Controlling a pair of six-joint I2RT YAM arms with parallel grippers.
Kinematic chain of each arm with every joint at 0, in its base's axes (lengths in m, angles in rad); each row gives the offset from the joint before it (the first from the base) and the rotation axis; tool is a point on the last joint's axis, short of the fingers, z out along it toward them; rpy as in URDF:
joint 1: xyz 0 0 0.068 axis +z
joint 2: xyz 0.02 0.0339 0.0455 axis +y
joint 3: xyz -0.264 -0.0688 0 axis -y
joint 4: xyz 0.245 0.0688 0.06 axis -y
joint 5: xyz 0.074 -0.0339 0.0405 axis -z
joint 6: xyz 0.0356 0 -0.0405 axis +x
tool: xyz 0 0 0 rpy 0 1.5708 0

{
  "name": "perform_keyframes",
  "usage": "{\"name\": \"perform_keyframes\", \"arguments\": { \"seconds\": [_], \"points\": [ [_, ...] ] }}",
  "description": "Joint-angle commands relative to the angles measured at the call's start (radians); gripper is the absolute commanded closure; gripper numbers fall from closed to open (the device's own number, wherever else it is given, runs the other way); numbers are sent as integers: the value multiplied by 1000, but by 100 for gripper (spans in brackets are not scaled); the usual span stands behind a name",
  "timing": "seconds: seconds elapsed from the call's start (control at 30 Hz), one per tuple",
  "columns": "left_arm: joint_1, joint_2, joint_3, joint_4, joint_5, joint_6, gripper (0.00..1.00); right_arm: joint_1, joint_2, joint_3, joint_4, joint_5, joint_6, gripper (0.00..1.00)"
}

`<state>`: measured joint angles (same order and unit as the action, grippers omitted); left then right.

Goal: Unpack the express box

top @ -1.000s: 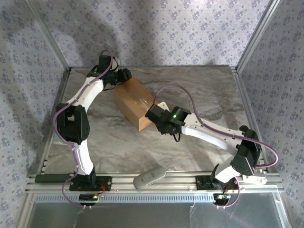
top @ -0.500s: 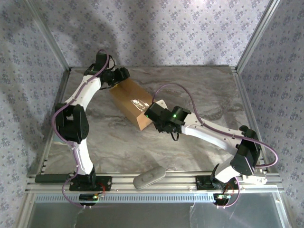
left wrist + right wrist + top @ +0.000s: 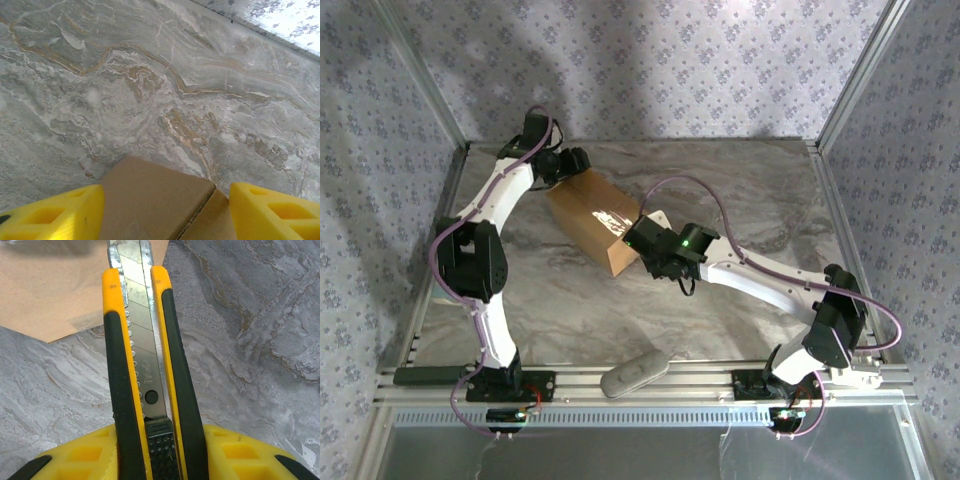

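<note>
The express box [image 3: 592, 218] is a brown carton lying at an angle on the marble table, its top flaps down. My left gripper [image 3: 569, 166] hangs over the box's far corner. In the left wrist view its yellow fingers [image 3: 52, 216] stand wide apart and open, with a flap of the express box [image 3: 155, 197] and its seam showing between them. My right gripper [image 3: 646, 242] is at the box's near right end, shut on a yellow-and-black utility knife [image 3: 145, 365]. The knife's blade is pushed out, and its tip reaches over the edge of the express box [image 3: 55, 285] beside a strip of clear tape [image 3: 85, 317].
A grey oblong object [image 3: 634, 372] lies on the near aluminium rail between the arm bases. Frame posts and patterned walls close the table [image 3: 740, 190] at the left, back and right. Bare marble lies right of the box and in front of it.
The left gripper has opened wider and drawn slightly back and left. The box has turned and shifted a little to the left. The right gripper keeps hold of the knife, nudged slightly left.
</note>
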<state>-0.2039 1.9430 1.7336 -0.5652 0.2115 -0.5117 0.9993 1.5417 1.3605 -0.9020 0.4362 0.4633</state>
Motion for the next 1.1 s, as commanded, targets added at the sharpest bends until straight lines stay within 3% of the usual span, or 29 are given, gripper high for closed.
{"name": "perform_keyframes", "arguments": {
  "seconds": [0.0, 0.1, 0.3, 0.4, 0.7, 1.07],
  "points": [
    [-2, -39, 26, -44, -62, 37, 34, -3, 3, 29, 19, 11, 23, 100],
    [-1, -43, 30, -39, -54, 50, 31, -2, 3, 27, 18, 12, 23, 100],
    [-2, -42, 31, 7, 87, 40, 24, -1, 4, 21, 22, 9, 26, 100],
    [-2, -49, 22, 18, 106, 31, 24, -1, 4, 20, 23, 10, 27, 100],
    [-15, -121, -42, 44, -91, 69, 23, 0, 0, 18, 23, 12, 27, 100],
    [-20, -215, -128, 121, -235, 55, 25, -1, 3, 12, 28, 12, 30, 100]
  ]
}}
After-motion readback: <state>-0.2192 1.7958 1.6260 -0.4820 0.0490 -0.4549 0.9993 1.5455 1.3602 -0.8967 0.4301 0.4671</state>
